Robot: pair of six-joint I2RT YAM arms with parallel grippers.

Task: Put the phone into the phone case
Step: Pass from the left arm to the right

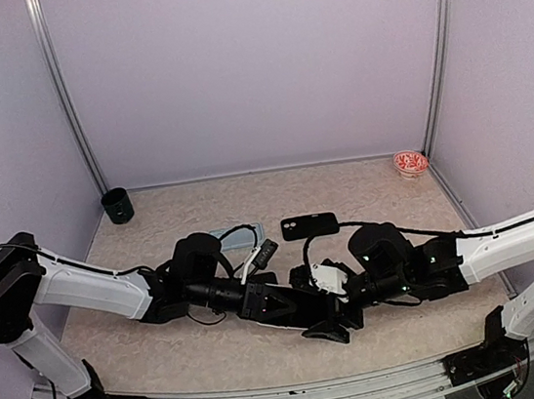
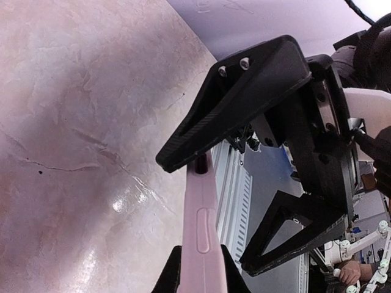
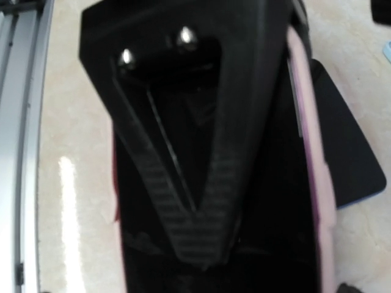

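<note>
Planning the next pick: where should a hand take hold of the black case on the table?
Probably its two long edges, mid-length, coming from straight above: the black case lies flat, long side left to right, so its narrow width is the easier span.

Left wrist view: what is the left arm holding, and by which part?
The pink phone case, seen edge-on here. The left gripper pinches it across its flat faces, at the end nearest the camera, with the jaws shut on it.

Back corners of the table (image 1: 364, 187)
A dark cup (image 1: 117, 206) stands far left — a small red-and-white bowl (image 1: 410, 162) far right, both near the lilac wall (image 1: 249, 64).
</note>
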